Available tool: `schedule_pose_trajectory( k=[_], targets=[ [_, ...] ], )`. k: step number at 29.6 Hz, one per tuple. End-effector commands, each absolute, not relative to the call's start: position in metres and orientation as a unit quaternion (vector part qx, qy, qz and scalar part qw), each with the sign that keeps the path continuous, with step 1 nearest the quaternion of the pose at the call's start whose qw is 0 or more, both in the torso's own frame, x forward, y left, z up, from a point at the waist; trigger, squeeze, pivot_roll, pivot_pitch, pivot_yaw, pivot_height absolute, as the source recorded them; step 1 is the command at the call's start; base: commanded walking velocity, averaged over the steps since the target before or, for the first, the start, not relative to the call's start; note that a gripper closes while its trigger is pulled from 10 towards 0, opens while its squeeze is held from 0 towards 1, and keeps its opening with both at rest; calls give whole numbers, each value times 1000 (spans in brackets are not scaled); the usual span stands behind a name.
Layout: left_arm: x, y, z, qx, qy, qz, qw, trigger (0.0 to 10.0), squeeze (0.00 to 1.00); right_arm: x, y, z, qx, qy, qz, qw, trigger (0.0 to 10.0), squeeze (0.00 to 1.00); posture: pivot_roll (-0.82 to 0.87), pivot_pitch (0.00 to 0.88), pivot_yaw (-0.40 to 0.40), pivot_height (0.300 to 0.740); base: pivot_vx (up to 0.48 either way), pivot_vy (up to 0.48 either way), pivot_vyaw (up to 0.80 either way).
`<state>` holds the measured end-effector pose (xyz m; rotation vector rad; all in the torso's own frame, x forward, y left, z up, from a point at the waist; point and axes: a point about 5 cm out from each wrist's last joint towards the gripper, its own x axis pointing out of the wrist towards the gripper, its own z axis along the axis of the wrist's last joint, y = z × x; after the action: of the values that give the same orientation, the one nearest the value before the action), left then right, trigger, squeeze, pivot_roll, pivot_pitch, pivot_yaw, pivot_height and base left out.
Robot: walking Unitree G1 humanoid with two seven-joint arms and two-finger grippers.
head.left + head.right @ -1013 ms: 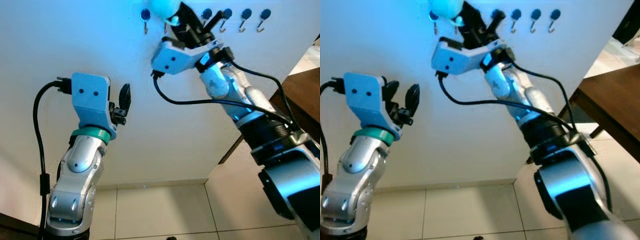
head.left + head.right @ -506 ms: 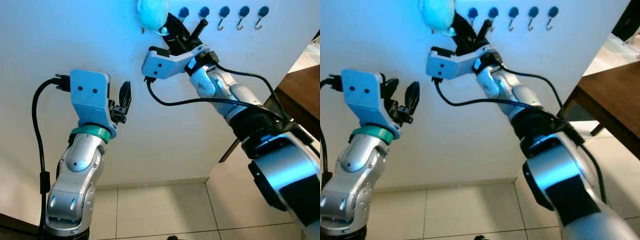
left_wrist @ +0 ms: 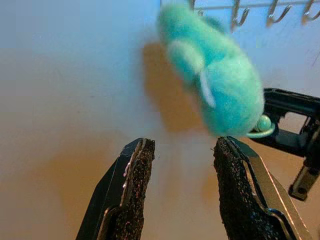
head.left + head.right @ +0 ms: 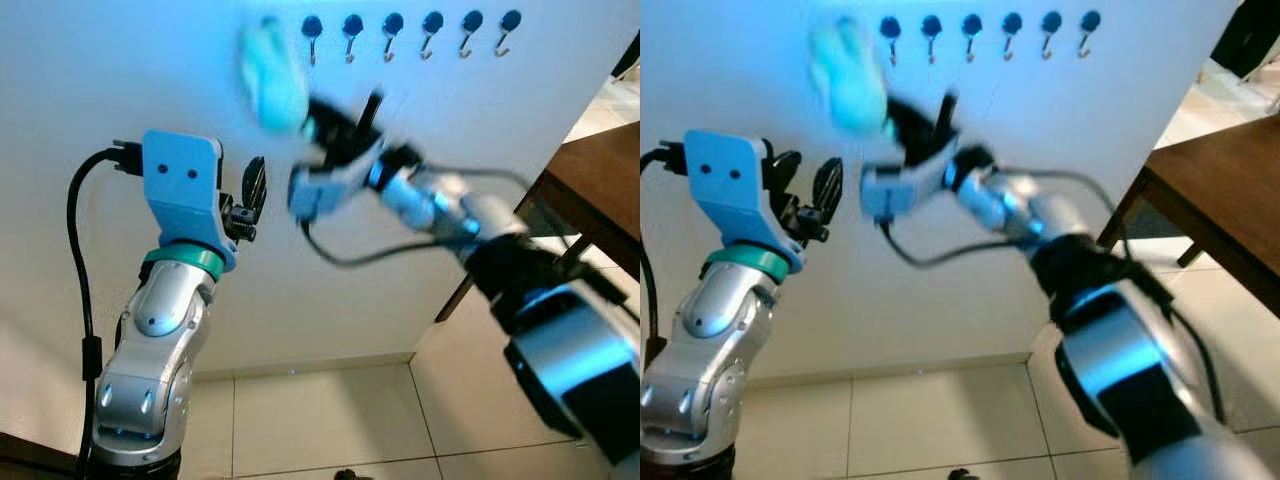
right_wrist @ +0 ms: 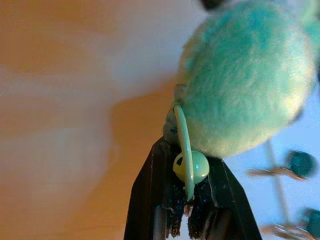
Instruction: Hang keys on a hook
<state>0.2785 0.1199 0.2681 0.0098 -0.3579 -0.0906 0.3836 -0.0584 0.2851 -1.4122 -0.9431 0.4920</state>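
1. The right gripper [image 5: 186, 200] has dropped away from the row of hooks [image 4: 410, 28] on the white wall [image 4: 120, 80]. A second ago it was up at the hook line; now it sits below the hooks and out toward their left end, blurred with motion in the head views.

2. Its fingers are clamped together on the pale green ring [image 5: 184, 145] of the keys, with a small green bead [image 5: 191, 167] nipped between them. The fluffy turquoise pompom [image 4: 272, 78] comes along with it and swings below and left of the leftmost hook in clear view.

3. So the keys are not on any hook; they remain in the right gripper's grasp, clear of the wall. By my reading the hanging attempt has not caught, and the arm is backing off to line up again.

4. The left gripper [image 3: 182, 195] is raised below the hooks, to the left of the pompom, its fingers [image 3: 131, 190] apart and holding nothing.

5. All six hooks in clear view look bare, so any of them could take the ring.
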Motion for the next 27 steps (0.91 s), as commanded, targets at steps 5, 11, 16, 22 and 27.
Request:
schedule_pose_trajectory(
  k=[5, 11, 16, 22, 27],
  targets=[
    [280, 121, 267, 3, -171, -42, 984, 10000, 0, 383, -65, 283, -634, -401, 233, 618, 10000, 0, -24, 120, 97, 740, 0, 0, 0],
    [280, 120, 266, 4, -170, -42, 984, 10000, 0, 382, -67, 287, -631, -410, 230, 618, 10000, 0, -26, 120, 98, 740, 0, 0, 0],
    [280, 120, 266, 4, -170, -41, 985, 10000, 0, 363, -51, 306, -420, -421, 327, 735, 10000, 0, -23, 119, 90, 740, 0, 0, 0],
    [280, 121, 265, 3, -167, -36, 985, 10000, 0, 340, -47, 299, -161, -342, 449, 810, 10000, 0, -24, 126, 89, 740, 0, 0, 0],
    [280, 120, 264, 2, -165, -37, 986, 10000, 0, 342, -56, 307, -57, -324, 441, 835, 10000, 0, -33, 127, 90, 740, 0, 0, 0]
  ],
)
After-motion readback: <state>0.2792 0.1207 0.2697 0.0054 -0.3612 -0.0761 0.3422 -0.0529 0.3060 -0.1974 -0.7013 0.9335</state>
